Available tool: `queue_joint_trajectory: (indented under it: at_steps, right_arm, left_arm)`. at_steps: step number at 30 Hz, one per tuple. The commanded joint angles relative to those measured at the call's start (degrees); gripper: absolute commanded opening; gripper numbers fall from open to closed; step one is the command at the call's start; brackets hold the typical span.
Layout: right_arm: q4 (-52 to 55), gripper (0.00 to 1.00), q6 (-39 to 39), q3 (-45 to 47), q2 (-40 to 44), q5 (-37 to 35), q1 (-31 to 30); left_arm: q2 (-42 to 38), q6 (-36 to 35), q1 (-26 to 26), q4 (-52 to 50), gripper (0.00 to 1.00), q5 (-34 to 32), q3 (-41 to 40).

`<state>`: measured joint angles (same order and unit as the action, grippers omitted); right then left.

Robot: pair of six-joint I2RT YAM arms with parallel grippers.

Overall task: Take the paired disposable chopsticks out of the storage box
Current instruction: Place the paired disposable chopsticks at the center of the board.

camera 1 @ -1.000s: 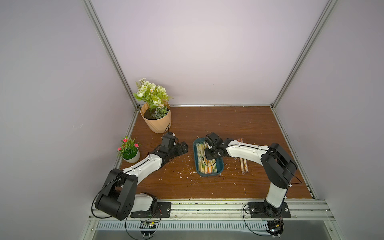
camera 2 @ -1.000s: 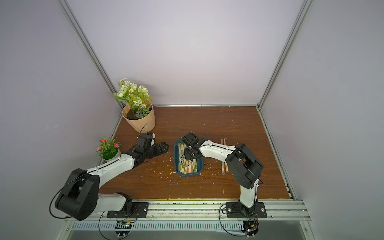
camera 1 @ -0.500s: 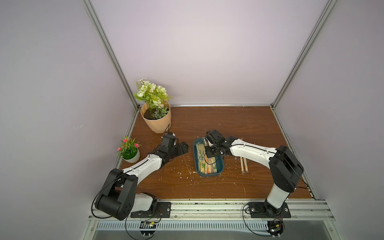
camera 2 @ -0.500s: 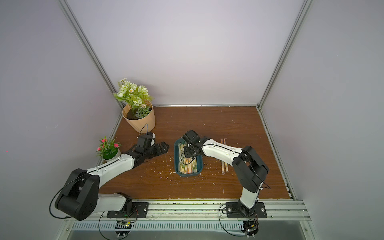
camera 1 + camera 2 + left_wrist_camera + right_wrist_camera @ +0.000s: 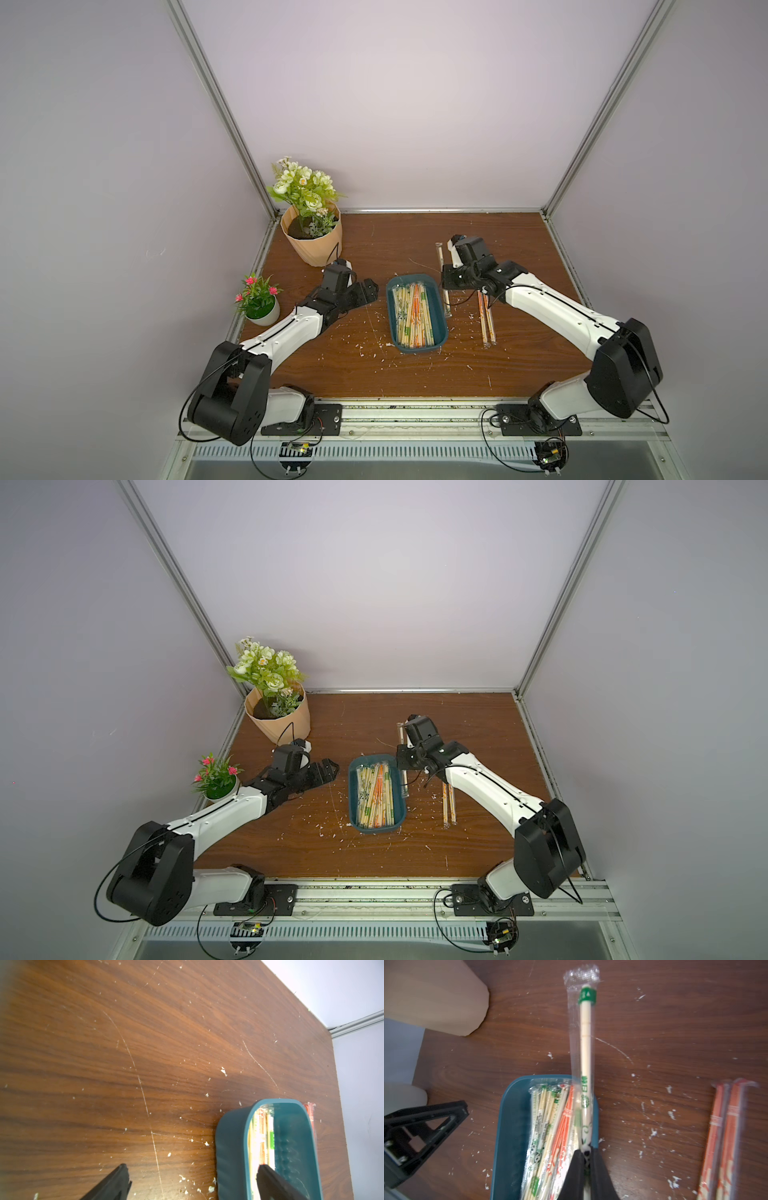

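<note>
A green-printed chopstick pair (image 5: pixel 585 1043) is clamped in the right gripper (image 5: pixel 586 1157) and held along the right wall of the teal storage box (image 5: pixel 508 1126), in which many sleeved pairs (image 5: pixel 413 313) are seen lying, while the left gripper (image 5: pixel 193 1174) is held spread wide and empty just beside the box.

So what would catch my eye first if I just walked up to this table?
Probably the dark teal tray mid-table, packed with sleeved chopstick pairs in orange, green and black-and-white print. At its right edge the right gripper is shut on one green-printed pair, with two orange-sleeved pairs lying on the wood further right. The big peach pot of white flowers in the far left corner stands out too.
</note>
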<state>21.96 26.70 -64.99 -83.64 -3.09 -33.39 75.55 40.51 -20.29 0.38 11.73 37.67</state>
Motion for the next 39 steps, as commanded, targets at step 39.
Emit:
queue_joint_trajectory:
  at_steps: [39]
  right_arm:
    - [1.09,0.27,-4.91,12.43,-0.66,-11.68,6.58]
  left_arm:
    - [3.99,0.84,-3.52,0.19,0.98,-0.73,2.48]
